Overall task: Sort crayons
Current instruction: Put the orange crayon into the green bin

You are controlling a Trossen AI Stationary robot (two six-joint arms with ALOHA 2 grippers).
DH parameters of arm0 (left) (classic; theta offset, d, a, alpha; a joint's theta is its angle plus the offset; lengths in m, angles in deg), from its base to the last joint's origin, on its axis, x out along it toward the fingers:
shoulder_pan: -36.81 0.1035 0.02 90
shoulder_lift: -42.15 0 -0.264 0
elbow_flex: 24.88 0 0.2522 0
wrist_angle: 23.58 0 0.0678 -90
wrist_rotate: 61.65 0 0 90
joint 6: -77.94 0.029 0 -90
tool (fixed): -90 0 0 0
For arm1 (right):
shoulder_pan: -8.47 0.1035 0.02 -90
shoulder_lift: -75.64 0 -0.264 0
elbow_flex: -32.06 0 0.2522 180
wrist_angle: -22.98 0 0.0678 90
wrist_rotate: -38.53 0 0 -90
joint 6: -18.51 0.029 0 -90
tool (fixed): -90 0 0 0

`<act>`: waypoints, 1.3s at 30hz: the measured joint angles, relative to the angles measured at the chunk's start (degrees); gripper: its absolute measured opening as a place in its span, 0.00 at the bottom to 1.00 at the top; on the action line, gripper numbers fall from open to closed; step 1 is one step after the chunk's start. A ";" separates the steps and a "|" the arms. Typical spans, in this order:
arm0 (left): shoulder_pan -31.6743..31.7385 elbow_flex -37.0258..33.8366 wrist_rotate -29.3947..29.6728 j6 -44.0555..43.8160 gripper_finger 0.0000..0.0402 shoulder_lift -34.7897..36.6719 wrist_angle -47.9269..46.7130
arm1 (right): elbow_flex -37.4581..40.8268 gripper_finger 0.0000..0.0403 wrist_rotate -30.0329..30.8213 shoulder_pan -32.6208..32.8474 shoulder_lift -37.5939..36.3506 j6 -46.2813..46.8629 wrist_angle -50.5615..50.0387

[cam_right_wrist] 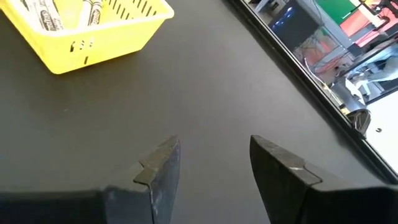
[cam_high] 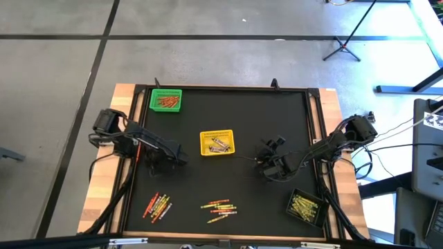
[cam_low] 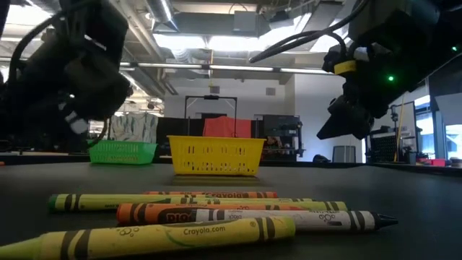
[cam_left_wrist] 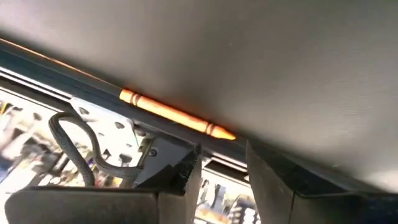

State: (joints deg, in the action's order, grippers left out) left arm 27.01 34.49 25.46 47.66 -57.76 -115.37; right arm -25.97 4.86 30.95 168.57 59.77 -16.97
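So the left gripper sat over the black mat at about 9 o'clock, fingers spread with nothing between them; its wrist view showed an orange crayon lying along the mat's edge just past the fingertips. The right gripper hovered around 3 o'clock, jaws parted and empty too, nose pointed toward the yellow basket at centre.

Crayons were scattered in two loose bunches at 6 to 7 o'clock: both of mixed colours. More sat in the green basket at 11 and the black basket at 5.

The low view cut both arms off at the top. "Crayola" was readable on the nearest yellow crayon; the other wrappers were only partly readable.
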 joint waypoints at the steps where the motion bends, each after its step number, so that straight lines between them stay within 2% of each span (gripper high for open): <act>1: 0.28 -0.59 0.20 0.46 0.27 -0.35 0.02 | 0.00 0.48 -0.05 0.00 0.02 0.00 0.00; 5: 1.58 -3.42 -1.30 0.46 0.27 -1.09 0.78 | 0.00 0.48 -0.42 0.04 0.00 -0.02 0.00; 13: 2.03 -3.71 -1.37 -0.45 0.27 -3.32 2.75 | 0.00 0.48 -0.43 0.02 0.00 -0.02 0.29; 28: 1.77 -3.58 -3.19 7.07 0.27 -13.23 1.56 | 0.00 0.48 -0.93 0.00 -0.02 -0.02 0.74; 39: 1.75 -3.68 -2.50 6.69 0.27 -14.62 2.72 | 0.00 0.48 -1.53 0.00 -0.05 -0.02 0.85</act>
State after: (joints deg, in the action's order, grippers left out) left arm 28.75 30.81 22.96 54.35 -72.37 -112.65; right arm -25.97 3.33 30.95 168.52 59.74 -16.12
